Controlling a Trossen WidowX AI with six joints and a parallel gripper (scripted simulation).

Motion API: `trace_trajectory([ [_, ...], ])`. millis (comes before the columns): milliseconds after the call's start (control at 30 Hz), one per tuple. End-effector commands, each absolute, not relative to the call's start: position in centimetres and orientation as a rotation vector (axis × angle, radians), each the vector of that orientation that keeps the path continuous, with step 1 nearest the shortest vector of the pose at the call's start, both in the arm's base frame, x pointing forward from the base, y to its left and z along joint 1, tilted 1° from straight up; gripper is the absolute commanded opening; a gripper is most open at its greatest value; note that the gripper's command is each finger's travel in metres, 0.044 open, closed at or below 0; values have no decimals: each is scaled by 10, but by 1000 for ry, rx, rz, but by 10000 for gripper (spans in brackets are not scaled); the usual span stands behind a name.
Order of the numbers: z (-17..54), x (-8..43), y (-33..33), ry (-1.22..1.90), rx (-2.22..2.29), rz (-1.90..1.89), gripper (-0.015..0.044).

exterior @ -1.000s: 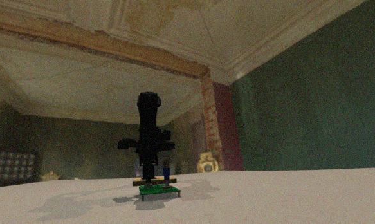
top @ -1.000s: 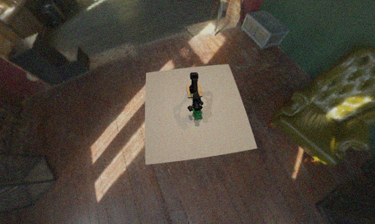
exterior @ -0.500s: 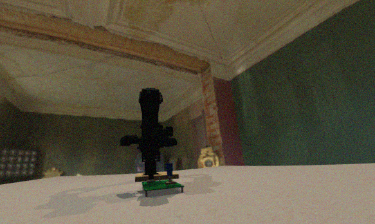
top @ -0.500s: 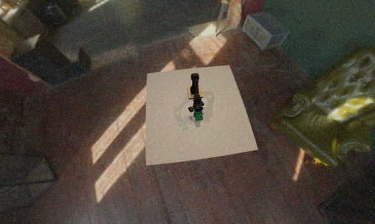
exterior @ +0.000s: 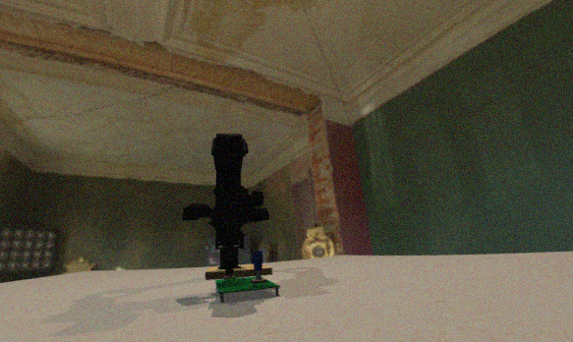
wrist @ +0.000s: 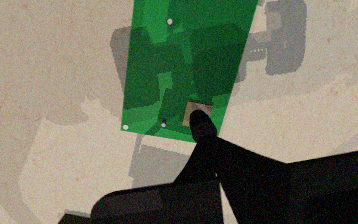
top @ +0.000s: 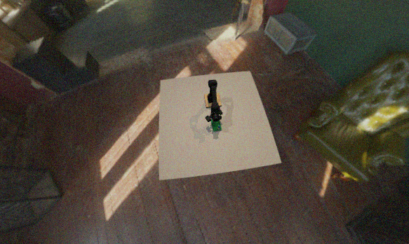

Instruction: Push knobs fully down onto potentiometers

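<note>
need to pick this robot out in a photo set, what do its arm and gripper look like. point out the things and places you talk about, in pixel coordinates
The arm (top: 212, 89) (exterior: 228, 172) is matte black, with a blocky upper end and a straight, thick column below it. The gripper (exterior: 229, 270) (wrist: 206, 141) is black too, with bulky dark parts that narrow to slim fingers with rounded tips. No cables or markings can be made out.

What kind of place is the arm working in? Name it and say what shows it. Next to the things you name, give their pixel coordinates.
Probably an old, worn room in a house: moulded ceiling (exterior: 257, 29), wood floor (top: 198, 210), and a tufted yellow seat (top: 384, 87).
</note>
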State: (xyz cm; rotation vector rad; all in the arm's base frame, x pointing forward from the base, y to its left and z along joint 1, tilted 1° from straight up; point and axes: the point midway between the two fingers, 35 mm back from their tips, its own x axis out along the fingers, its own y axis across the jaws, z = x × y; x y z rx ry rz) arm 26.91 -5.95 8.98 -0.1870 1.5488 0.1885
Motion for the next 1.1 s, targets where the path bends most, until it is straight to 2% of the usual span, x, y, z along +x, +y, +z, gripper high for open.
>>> trace_trajectory([
  [0, 97, 271, -59, 1539, -188, 191, 0],
  [267, 91, 269, -59, 1548, -187, 188, 210],
  [533, 100, 282, -36, 1475, -157, 191, 0],
  [1067, 110, 300, -36, 1486, 283, -221, 0],
])
